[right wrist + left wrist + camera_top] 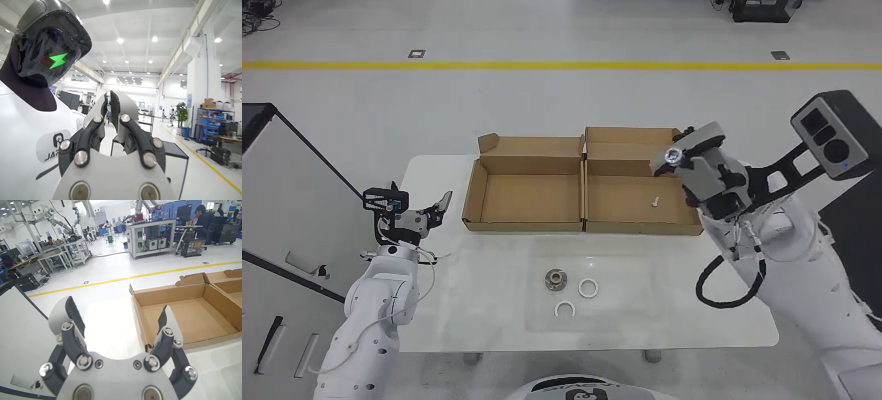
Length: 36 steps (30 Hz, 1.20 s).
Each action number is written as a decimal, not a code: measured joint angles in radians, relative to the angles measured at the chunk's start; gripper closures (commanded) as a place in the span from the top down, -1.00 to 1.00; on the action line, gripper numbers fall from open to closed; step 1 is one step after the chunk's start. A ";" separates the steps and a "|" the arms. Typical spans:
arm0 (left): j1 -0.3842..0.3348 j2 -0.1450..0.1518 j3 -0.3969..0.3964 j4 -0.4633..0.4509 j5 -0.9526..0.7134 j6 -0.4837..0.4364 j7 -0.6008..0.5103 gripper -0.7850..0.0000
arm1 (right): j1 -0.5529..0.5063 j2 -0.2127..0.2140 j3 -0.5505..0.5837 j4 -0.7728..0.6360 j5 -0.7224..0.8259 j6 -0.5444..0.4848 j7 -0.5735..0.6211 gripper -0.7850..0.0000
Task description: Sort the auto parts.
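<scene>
The right end effector (110,103), over the right box (617,195) in the top view's upper right, is gripping one bolt (107,99), its long axis lying along the fingers. The left end effector (121,315) is hanging open at centre left. One hub (557,279) and two rings (588,288) are lying on the worktop (692,300), lower centre.

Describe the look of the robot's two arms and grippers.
The left arm and right arm have white shells and black joints; a black cable loops beside the right. The left gripper and right gripper share silver-grey plates, black bolted linkages, black ribbed pads.
</scene>
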 measured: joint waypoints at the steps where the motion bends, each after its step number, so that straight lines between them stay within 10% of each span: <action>1: 0.000 0.000 0.000 0.000 0.000 0.000 0.000 1.00 | -0.008 0.007 0.027 0.011 0.010 -0.005 0.037 -1.00; 14: 0.000 0.000 0.000 0.000 0.000 0.000 0.000 1.00 | 0.081 0.081 0.230 0.198 0.267 -0.023 0.559 -1.00; 36: 0.000 0.000 0.000 0.000 0.000 0.000 0.000 1.00 | 0.657 -0.085 -0.308 0.671 0.142 -0.049 0.707 -1.00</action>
